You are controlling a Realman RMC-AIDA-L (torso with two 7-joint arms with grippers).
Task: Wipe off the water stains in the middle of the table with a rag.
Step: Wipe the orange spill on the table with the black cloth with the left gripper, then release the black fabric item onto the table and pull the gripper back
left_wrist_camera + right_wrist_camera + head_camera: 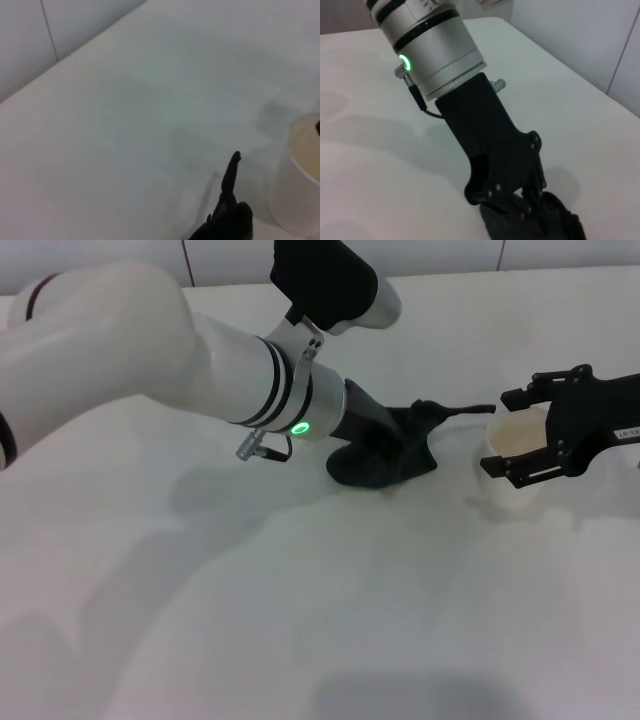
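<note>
**Rag held above the table, stain out of sight**

The robot's left gripper (pixel 385 445) holds a black, soft, wrinkled cloth rag (pixel 392 462) just above the large, smooth white table (pixel 320 620) near its middle, the white-and-silver left arm reaching in from the near left with a green ring lit at its wrist. The right wrist view shows the black fingers (pixel 530 197) closed into the bunched cloth, so the jaws stand narrow, holding the rag. A thin tail of the cloth trails from one corner toward the right, pointing at a translucent whitish plastic cup (pixel 515 455) standing just beside it.

The right gripper (pixel 520 440) sits around that cup on the right of the table, its black fingers on either side of the rim; they are open and do not grip the cup.

No orange-amber water stain shows in any view. It may lie under the rag or may already be wiped; the pictures do not settle it. On that evidence the wiping looks to be in hand rather than finished: the rag is held above the surface, and what remains is to see whether the spot beneath is clean.

The tabletop is plain and glossy, marked only by soft grey shadows of the arms. Behind it runs a pale wall of panels with dark seams.
</note>
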